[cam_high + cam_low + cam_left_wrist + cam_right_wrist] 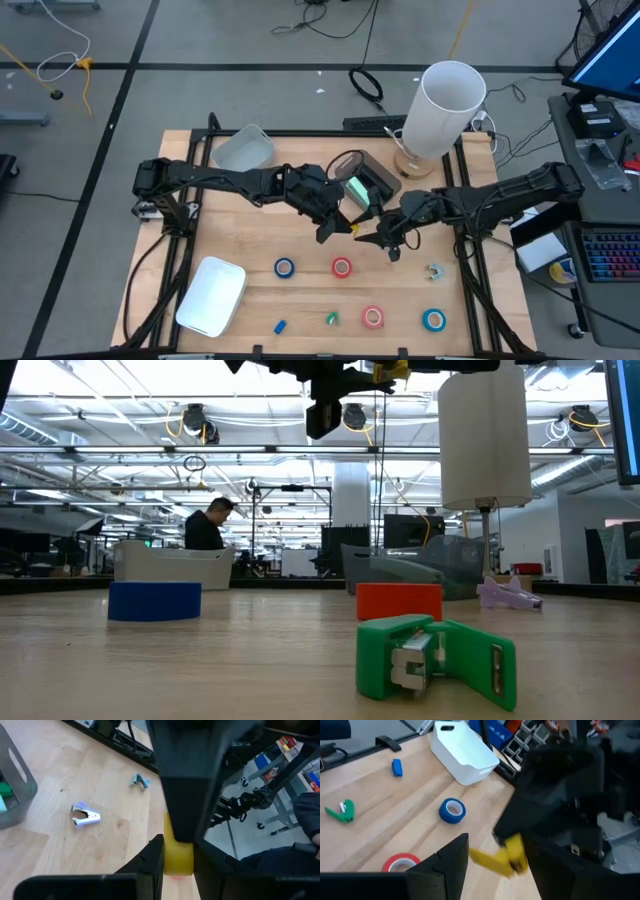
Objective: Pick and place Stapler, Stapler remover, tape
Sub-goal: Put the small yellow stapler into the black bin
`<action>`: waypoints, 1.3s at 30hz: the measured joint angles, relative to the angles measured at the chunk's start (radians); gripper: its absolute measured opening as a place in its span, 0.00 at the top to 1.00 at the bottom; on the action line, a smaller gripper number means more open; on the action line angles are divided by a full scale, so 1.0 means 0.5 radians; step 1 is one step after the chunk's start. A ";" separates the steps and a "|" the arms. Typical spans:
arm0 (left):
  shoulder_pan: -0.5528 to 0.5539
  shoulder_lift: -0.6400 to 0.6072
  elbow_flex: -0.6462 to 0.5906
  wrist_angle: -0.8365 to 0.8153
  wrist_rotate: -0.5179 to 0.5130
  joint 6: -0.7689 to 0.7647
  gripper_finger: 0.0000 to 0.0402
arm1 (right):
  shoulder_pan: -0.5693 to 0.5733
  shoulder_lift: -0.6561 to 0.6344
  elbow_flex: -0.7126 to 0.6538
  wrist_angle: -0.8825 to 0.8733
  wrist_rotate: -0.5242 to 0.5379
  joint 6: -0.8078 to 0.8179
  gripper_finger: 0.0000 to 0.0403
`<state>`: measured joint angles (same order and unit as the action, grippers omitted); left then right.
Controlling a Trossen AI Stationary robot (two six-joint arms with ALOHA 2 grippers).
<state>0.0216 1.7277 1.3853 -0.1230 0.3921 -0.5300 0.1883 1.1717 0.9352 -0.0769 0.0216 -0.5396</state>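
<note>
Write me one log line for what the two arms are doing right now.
left gripper: shut on yellow item, mid-table, raised | right gripper: open, beside it, facing left gripper | tape rolls: on table, untouched

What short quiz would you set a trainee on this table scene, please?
1. True or false: the yellow stapler lies on the table.
2. How many tape rolls lie on the table? A two, B four, C six.
3. What colour is the tape roll nearest the white bin?
Key: 1 false, the left gripper holds it between its fingers above the table; 2 B; 3 blue.
</note>
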 joint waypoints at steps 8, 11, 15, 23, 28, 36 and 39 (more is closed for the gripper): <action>-0.001 0.000 0.000 0.004 0.003 0.001 0.79 | 0.000 0.016 0.000 0.035 0.006 -0.095 0.59; 0.003 0.000 0.000 0.007 0.009 0.002 0.79 | -0.001 0.016 0.000 0.043 0.005 -0.102 0.62; 0.018 0.000 0.000 0.034 0.054 -0.009 0.79 | -0.008 0.014 0.001 0.055 0.007 -0.108 0.66; 0.026 0.000 0.000 0.041 0.120 -0.031 0.79 | -0.008 0.014 0.002 0.065 0.006 -0.142 0.73; 0.027 0.000 0.000 0.050 0.205 -0.083 0.79 | -0.008 0.014 0.002 0.069 0.003 -0.204 0.75; 0.028 0.000 0.000 0.052 0.220 -0.157 0.79 | -0.008 0.015 0.002 0.097 0.007 -0.216 0.75; 0.027 0.000 0.000 0.055 0.219 -0.157 0.79 | -0.008 0.015 0.002 0.100 0.007 -0.217 0.76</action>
<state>0.0353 1.7275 1.3853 -0.0954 0.5018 -0.6086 0.1844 1.1793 0.9363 -0.0268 0.0250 -0.6483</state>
